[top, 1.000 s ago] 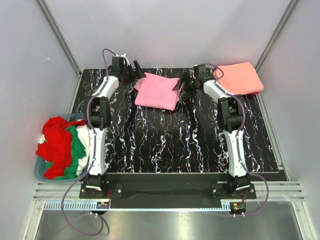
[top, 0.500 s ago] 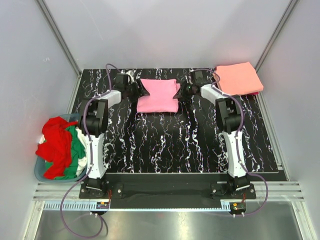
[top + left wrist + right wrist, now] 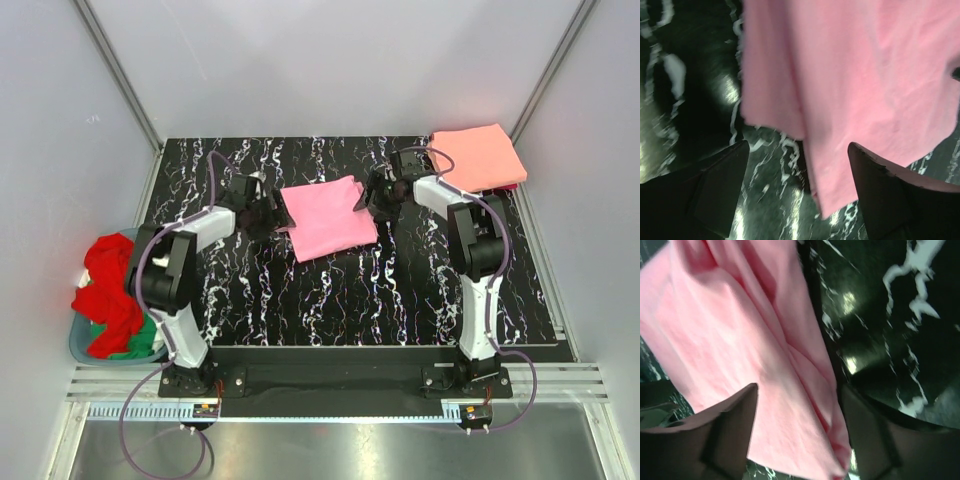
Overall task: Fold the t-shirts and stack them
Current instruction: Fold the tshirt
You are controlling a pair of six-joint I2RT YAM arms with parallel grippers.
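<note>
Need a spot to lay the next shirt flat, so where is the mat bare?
Barest is the near half of the mat, between the two arms and nearer than the pink t-shirt. The far left corner is also bare. Crowded: the far middle, where the left gripper and right gripper flank that shirt, and the far right corner under the salmon-orange t-shirt.
</note>
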